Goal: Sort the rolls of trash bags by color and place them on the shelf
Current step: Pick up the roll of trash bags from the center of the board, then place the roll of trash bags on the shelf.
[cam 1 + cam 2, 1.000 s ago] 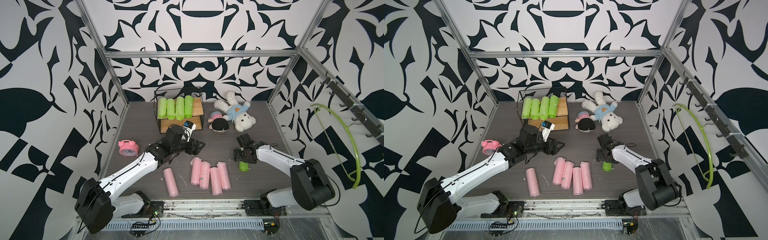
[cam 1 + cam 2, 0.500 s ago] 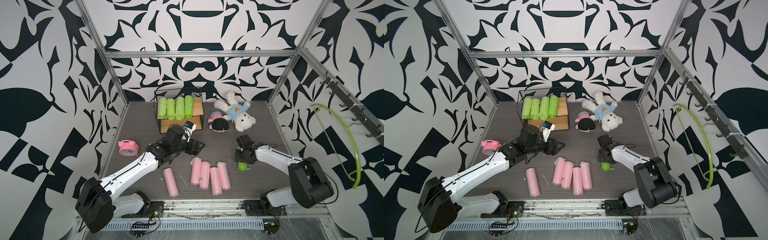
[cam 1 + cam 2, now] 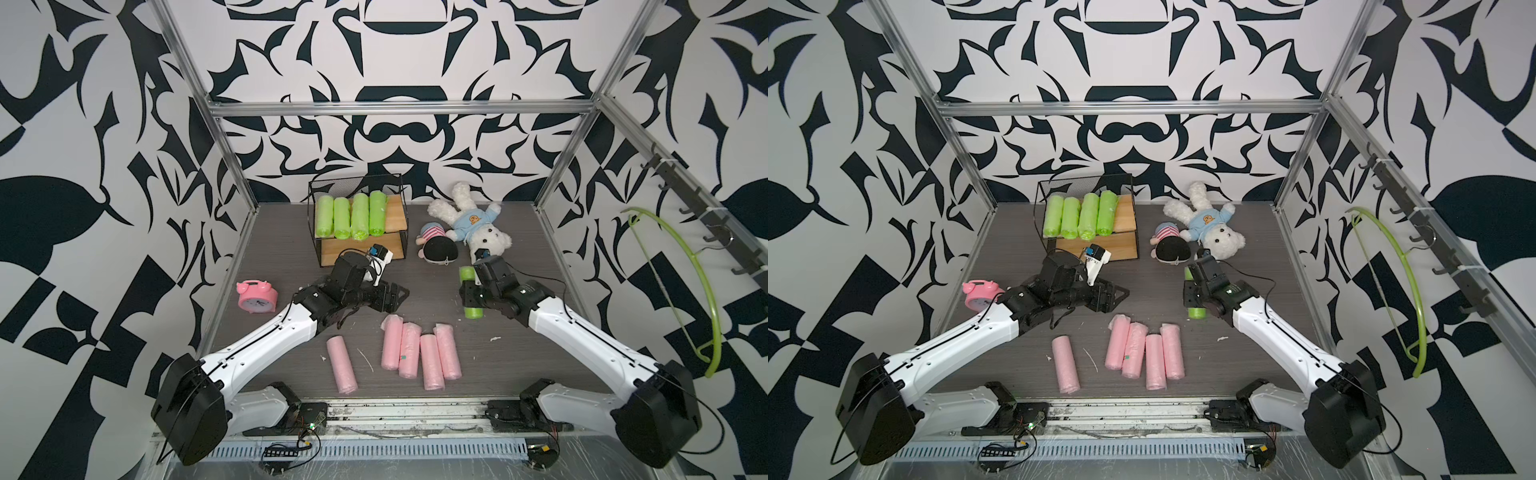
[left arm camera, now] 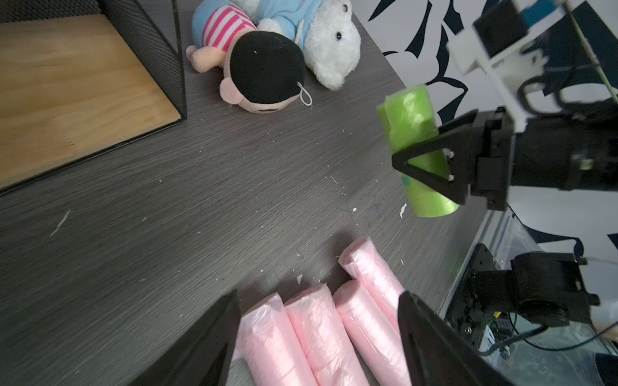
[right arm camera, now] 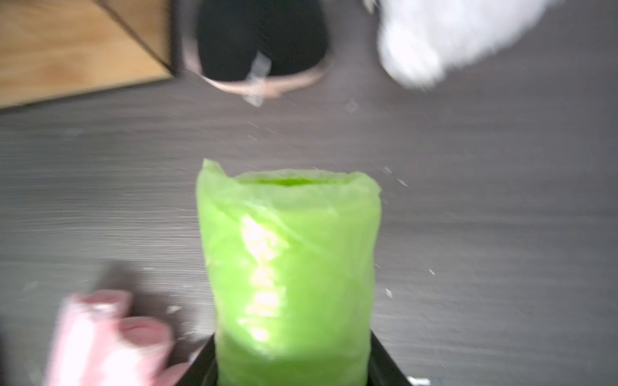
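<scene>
The right gripper (image 3: 470, 293) is pinched around the middle of a lime green roll (image 3: 473, 311), with one black jaw on each side of it. From the right wrist camera, the green roll (image 5: 287, 250) juts straight out from between the jaws, crinkly and glossy; that picture is blurred. From the left wrist camera the right gripper (image 4: 431, 160) crosses the roll (image 4: 408, 117), which seems raised a little off the table. It sits towards the right of the dark grey wood-grain table (image 3: 519, 353), near the front of two soft toys: a black-haired doll (image 3: 438, 249) and, beside it, a white plush animal in a blue shirt (image 3: 469, 224).

The left gripper (image 3: 395, 297) is spread wide and holds nothing. It hangs mid-table, just behind a group of four pink rolls (image 3: 419, 355) that lie side by side, touching. Its wrist camera looks down on these four pink rolls (image 4: 317, 334) between its two dark fingers (image 4: 217, 334). A lone pink roll (image 3: 341, 365) lies apart, to the left of the group.

At the back of the table stands the shelf (image 3: 395, 208), two wooden boards in a black wire frame. Four green rolls (image 3: 351, 216) lie side by side on its upper board, filling its left part; the visible part of the lower board is bare.

A pink alarm clock (image 3: 256, 295) stands near the table's left edge. A green hanger (image 3: 702, 291) hangs on the right wall.
</scene>
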Tool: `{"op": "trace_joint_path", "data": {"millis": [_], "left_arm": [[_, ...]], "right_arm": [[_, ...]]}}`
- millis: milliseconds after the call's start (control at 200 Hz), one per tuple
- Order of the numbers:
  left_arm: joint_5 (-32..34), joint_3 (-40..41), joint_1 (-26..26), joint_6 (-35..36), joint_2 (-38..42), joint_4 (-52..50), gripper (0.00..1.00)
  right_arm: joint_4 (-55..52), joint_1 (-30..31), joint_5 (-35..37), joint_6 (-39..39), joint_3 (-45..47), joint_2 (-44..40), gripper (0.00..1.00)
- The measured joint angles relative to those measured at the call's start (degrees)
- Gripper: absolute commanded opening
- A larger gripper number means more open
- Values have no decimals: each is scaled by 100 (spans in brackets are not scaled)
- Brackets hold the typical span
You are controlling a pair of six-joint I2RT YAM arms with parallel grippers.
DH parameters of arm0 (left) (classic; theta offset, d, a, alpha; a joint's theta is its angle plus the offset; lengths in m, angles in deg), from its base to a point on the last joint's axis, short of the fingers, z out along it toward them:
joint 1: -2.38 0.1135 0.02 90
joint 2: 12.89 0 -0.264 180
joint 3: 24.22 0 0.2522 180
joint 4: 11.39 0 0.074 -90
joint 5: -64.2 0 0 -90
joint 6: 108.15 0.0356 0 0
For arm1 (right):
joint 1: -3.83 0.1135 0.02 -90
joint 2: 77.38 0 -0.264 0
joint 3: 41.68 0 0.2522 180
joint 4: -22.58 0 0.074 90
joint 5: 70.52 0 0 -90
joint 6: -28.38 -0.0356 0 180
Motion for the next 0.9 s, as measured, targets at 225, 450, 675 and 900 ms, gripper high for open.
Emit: {"op": "trace_joint_path", "data": {"millis": [225,450,675,900], "left_arm": [[-31,-70,105,302,227,-538,84],[37,-452,870,452,525,-1331,84],[162,-916,1475,487,695,-1860,84],[372,-1233,1484,487,730,-2015,84]], "right_arm": [[0,822,-13,96,-1008,190,48],[118,1329,-9,267,-2135,1049,48],[166,1427,61,431,-3456,1987,48],[177,1419,638,505,-4732,2955,48]]}}
